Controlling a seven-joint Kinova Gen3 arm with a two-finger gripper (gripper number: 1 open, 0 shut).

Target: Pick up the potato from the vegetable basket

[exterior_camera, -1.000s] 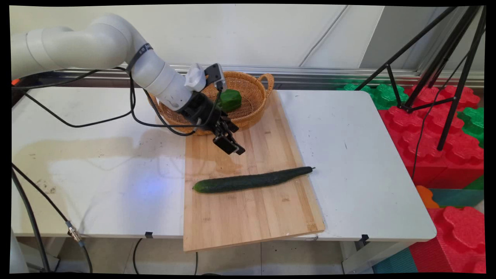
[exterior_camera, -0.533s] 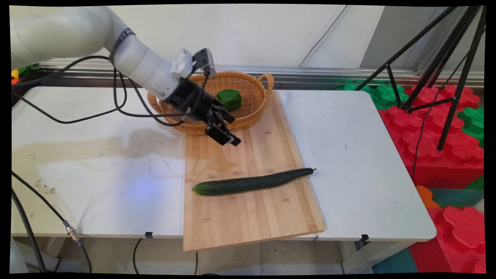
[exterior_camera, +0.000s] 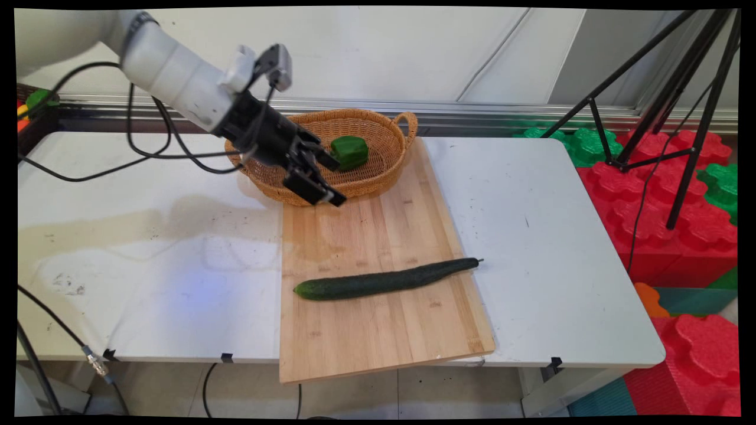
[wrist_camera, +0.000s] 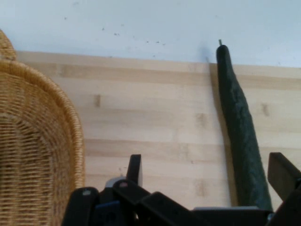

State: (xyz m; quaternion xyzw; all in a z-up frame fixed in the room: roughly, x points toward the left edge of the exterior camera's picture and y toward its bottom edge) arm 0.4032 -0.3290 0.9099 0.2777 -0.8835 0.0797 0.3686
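Woven wicker basket (exterior_camera: pixel 360 171) at the far end of a pale wooden cutting board (exterior_camera: pixel 378 330), its near wall resting on the board's far edge, with a handle loop at the right rim. Inside the basket, one green bell pepper (exterior_camera: pixel 349 151), lying toward the right half of the bowl; nothing else seen within. No legible writing on basket, board or vegetables. On the board, a long dark green cucumber (exterior_camera: pixel 384 280) lying crosswise, blunt end near the board's left edge, stem tip just past the right edge over the white surface (exterior_camera: pixel 549 248). Black jaws (exterior_camera: pixel 323 177) held in the air in front of the basket's near left wall, angled down toward the board, spread open and holding nothing. In the hand view, the two fingers (wrist_camera: pixel 135 169) set wide apart, bare board between them, basket weave (wrist_camera: pixel 33 155) at the left, cucumber (wrist_camera: pixel 240 136) running up the right side, close to the right finger but well below it on the board. In the main view, cucumber well apart from the jaws, nearer the camera. Black cables (exterior_camera: pixel 147 156) hanging from the arm over the surface's left part. Black tripod (exterior_camera: pixel 667 88) and red and green foam blocks (exterior_camera: pixel 667 236) to the right, beyond the surface.
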